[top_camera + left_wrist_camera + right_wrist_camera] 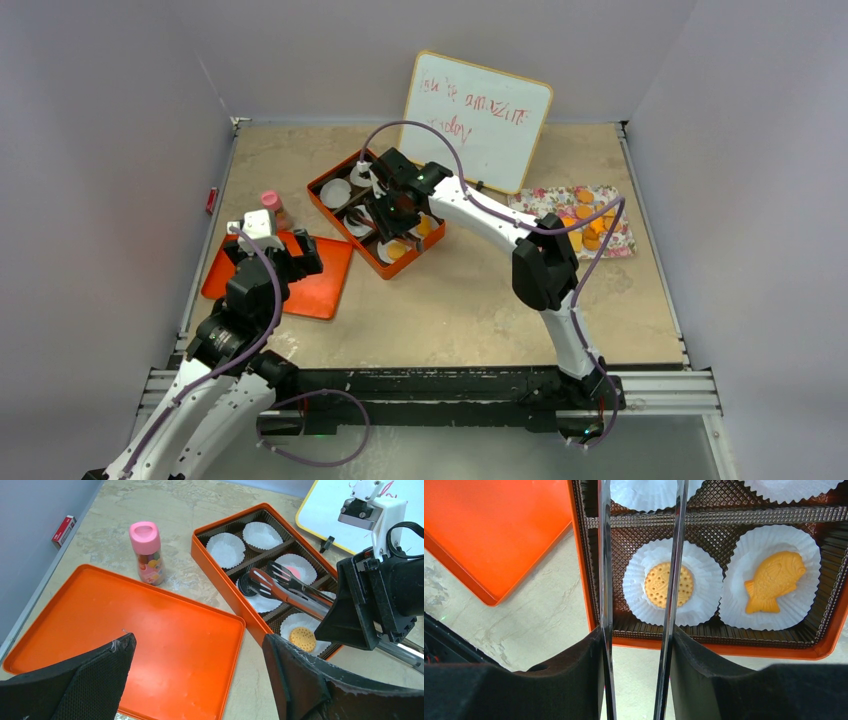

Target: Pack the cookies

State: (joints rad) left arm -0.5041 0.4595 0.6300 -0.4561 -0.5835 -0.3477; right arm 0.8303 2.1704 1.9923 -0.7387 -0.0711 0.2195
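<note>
Left pincer: fingers wide apart, holding nothing, hanging over the orange lid that lies flat on the tabletop.
Right pincer: clamped on a pair of metal tongs, both blades running out between its fingers over the box.
Tongs: blades apart, with the tips over the middle compartments.
Box: orange outside, with a brown divided insert and white paper cups in the compartments. It sits just beside the lid.
Round cookie: orange and dotted, flat in a paper cup in a near corner compartment.
Fish-shaped cookie: orange, in the paper cup next to the round one.
Black cookie: at the edge of a cup, just beside one tong tip. Whether they touch cannot be told.
Pink cookie: in a cup behind the tongs.
Loose cookies: an orange pile on a flowered mat, well apart from the box on the right.
Whiteboard: leans on the back wall. Its red handwriting is partly legible, and "amazing" can be made out.
Bottle: pink cap, upright between the lid and the box. It has a colourful label too small to read.
Small red box: by the left wall, its print unreadable.
</note>
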